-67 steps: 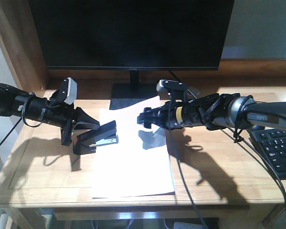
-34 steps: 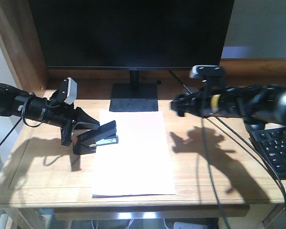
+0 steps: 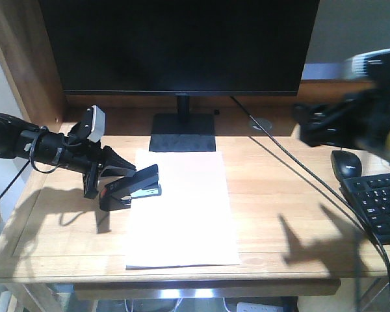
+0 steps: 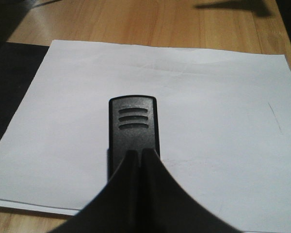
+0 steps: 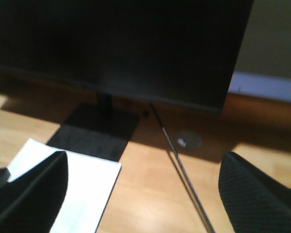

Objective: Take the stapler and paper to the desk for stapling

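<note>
The left pincer (image 4: 138, 156) is sitting with its fingers drawn almost together, only a sliver of gap between them, and it seems to be gripping the rear end of the stapler (image 3: 138, 187). I'm worrying about that hold: it is catching only the tail, so the stapler may be pivoting or slipping free the moment the arm presses or turns. The stapler is lying straight ahead of those fingertips, touching them, tilted with its nose reaching over the left edge of the paper (image 3: 182, 214). I cannot tell whether the sheet is actually sitting between its jaws.

The next risk is the sheet itself. Nothing is pinning it, so any sideways drag from the left arm could be sliding or creasing it across the desk (image 3: 279, 195).

The right pincer (image 5: 145, 155) is gaping wide and carrying nothing. From the front it is showing as a blur, hanging high on the right, well apart from the paper, near the mouse (image 3: 345, 162) and keyboard (image 3: 380, 205). Its dangling cables could be snagging there.
</note>
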